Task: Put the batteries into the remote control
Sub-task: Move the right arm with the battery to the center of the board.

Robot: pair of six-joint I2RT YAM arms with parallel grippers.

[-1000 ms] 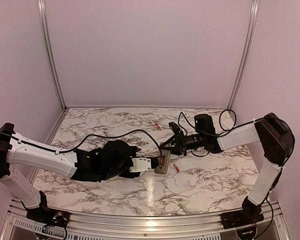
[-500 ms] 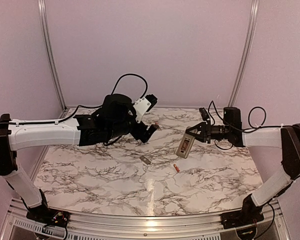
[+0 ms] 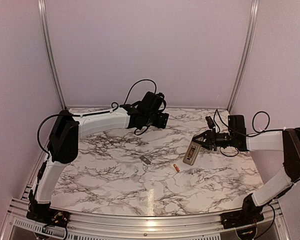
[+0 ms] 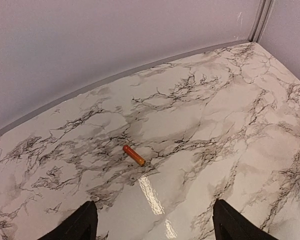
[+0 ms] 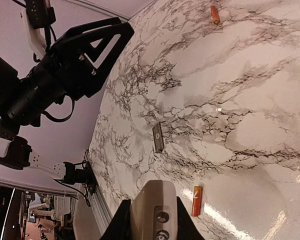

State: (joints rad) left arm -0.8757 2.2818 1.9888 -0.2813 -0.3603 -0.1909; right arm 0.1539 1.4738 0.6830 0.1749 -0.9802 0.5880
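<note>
A second ago both my arms met over the middle of the worktop (image 3: 115,185), working at the remote control (image 3: 191,152) together. Now they are well apart. My right end effector (image 3: 202,141) has carried the remote out to about 3 o'clock and stays clenched on its upper end; I cannot tell whether its lower end touches the worktop. My left end effector (image 3: 160,120) has let go and swung back to 12 o'clock, near the rear wall. It hangs there released, with its fingers (image 4: 82,222) spread either side of one of the batteries (image 4: 134,155), which lies flat just ahead of them.

A small grey cover plate (image 3: 145,159) now lies loose near the centre, so I judge the recess is open and the loading proper can begin. The second battery (image 3: 176,168) lies on the worktop at roughly 7 o'clock from the remote, near it but not touching. My left side seems lined up to pick the far cell first.
</note>
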